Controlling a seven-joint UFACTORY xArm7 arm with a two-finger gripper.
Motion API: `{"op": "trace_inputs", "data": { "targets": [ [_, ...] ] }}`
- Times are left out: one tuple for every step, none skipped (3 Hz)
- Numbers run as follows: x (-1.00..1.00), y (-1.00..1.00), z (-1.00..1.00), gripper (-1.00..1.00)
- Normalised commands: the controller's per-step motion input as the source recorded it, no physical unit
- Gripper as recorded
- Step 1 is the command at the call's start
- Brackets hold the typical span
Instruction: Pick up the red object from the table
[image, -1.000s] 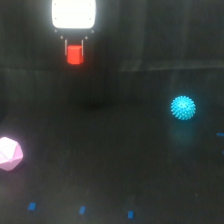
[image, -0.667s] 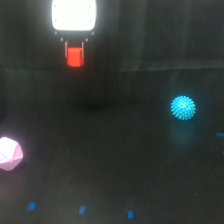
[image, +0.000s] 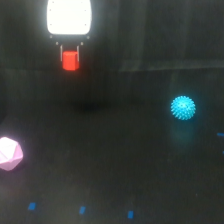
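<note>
Exterior view, blurred and dim: the gripper (image: 70, 54) hangs near the top of the frame, below a glaring white housing (image: 69, 17) that is washed out by light. Two thin pale fingers (image: 61, 53) run down from it, one on each side of the red object (image: 70, 60), and they are clenched on it, holding it clear of the table (image: 115, 165). The red object looks like a short block, a little taller than wide, so its long axis seems to stand upright between the fingers, though the blur leaves this uncertain. A faint dark patch on the surface lies below it and slightly toward the exterior view's right.

No brand, label or writing can be read anywhere.

Farther out, a cyan spiky ball (image: 183, 107) rests on the surface toward its edge on the exterior view's right, well apart from the gripper. A pink faceted polyhedron (image: 9, 153) sits at the edge on the exterior view's left, partly cut off by the frame. Small blue tape marks (image: 81, 210) dot the near edge of the surface, and another shows at the far right.
</note>
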Motion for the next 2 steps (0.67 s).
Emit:
{"op": "trace_inputs", "data": {
  "targets": [
    [-0.17, -0.27, -0.16, -1.00],
    [0.09, 0.12, -0.45, -1.00]
  ]
}}
